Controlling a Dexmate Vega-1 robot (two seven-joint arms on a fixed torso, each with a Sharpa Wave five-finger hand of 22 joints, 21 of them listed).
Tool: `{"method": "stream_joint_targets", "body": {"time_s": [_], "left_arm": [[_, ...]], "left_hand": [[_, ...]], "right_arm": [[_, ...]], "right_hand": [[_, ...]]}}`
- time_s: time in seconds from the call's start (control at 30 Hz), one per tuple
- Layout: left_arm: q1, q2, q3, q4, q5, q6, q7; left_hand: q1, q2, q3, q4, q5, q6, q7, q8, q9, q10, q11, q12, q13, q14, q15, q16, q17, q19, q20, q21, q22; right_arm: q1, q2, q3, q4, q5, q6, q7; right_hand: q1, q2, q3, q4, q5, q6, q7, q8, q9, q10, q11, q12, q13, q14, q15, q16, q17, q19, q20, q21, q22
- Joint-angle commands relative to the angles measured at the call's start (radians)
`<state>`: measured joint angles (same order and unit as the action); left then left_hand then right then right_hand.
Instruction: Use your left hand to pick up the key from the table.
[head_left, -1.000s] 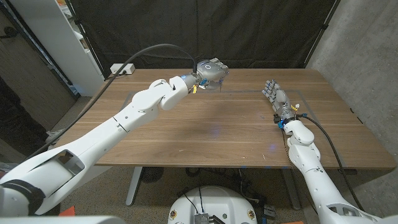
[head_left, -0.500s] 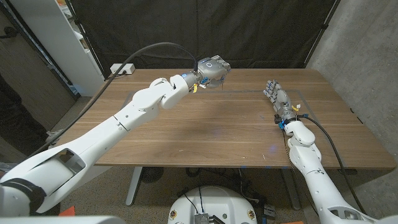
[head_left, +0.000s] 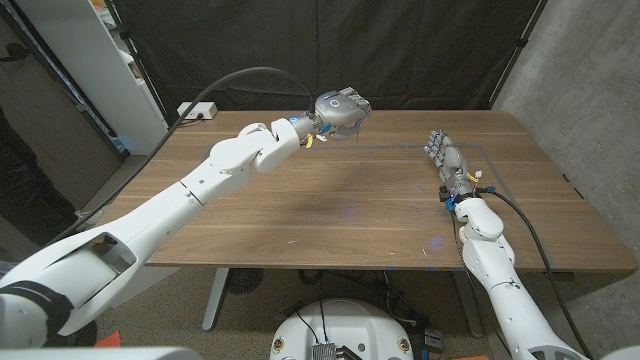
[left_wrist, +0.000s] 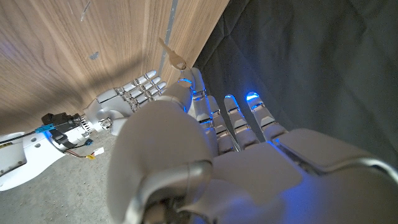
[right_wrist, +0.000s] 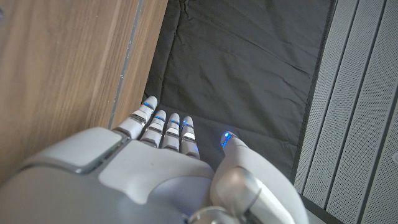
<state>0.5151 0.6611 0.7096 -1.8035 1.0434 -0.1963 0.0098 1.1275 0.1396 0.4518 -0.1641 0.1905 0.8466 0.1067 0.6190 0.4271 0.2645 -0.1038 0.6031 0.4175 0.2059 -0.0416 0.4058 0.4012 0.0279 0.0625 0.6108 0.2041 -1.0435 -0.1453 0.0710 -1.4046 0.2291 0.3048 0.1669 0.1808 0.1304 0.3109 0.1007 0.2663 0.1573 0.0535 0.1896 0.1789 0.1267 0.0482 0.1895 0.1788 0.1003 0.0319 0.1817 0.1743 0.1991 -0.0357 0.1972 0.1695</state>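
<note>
Over the far middle of the wooden table (head_left: 330, 200), in the head view, the left hand (head_left: 340, 108) is being held raised above the surface, its fingers curled in; the key itself is too small to be made out from here. At the right side of the table the right hand (head_left: 444, 160) is being kept idle, fingers stretched toward the far edge and holding nothing. From the left wrist view, the key (left_wrist: 173, 56) is being seen as a slim brass-coloured piece sticking out past the left hand's fingertips (left_wrist: 198, 81), apparently pinched between thumb and finger, with the table surface well behind it near the far edge; the exact contact is being hidden by the hand's own back. The right hand (left_wrist: 127, 93) is also being shown there, held well above the wood. From the right wrist view, the right hand (right_wrist: 163, 134) is being shown with fingers straight, side by side, and empty, beside the table's far edge and the black curtain (right_wrist: 249, 62). The lift step is judged to be under way, the pick nearly complete; next, the pinch is needing to be kept firm while the hand is raised steadily.
</note>
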Motion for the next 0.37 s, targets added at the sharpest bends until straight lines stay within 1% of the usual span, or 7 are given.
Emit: {"method": "stream_joint_targets", "body": {"time_s": [0.03,0.2,0.37], "left_arm": [[-0.040,0.005,0.008,0.086,-0.025,-0.085,0.067],[-0.049,0.001,0.011,0.116,-0.033,-0.104,0.085],[-0.057,-0.004,0.020,0.132,-0.029,-0.106,0.081]], "left_hand": [[0.005,0.007,0.009,0.002,0.003,0.047,-0.034,0.031,0.054,0.010,-0.001,0.007,-0.001,0.008,-0.029,0.000,0.006,0.000,-0.002,0.009,-0.001],[0.005,0.008,0.009,0.002,0.003,0.046,-0.035,0.030,0.054,0.011,-0.002,0.008,-0.001,0.008,-0.028,-0.001,0.006,0.000,-0.001,0.011,-0.001],[0.005,0.008,0.009,0.002,0.003,0.047,-0.037,0.029,0.052,0.012,-0.003,0.009,-0.001,0.009,-0.029,-0.002,0.006,0.000,-0.002,0.012,-0.001]], "right_arm": [[-0.074,0.015,-0.021,-0.092,-0.052,-0.014,-0.116],[-0.091,0.018,-0.030,-0.104,-0.060,-0.017,-0.144],[-0.084,0.012,-0.031,-0.091,-0.049,-0.019,-0.142]], "right_hand": [[-0.004,0.000,0.008,-0.002,-0.001,0.008,-0.001,0.000,0.004,0.008,0.001,0.000,0.005,0.009,0.000,0.007,0.004,0.002,-0.031,0.000,0.003],[-0.004,0.000,0.008,-0.002,-0.001,0.009,-0.001,0.001,0.004,0.008,0.001,-0.001,0.005,0.009,0.001,0.007,0.004,0.003,-0.031,0.001,0.003],[-0.004,0.000,0.009,-0.002,-0.002,0.009,-0.002,0.001,0.004,0.008,0.001,-0.001,0.005,0.009,0.000,0.007,0.004,0.002,-0.032,0.000,0.003]]}}
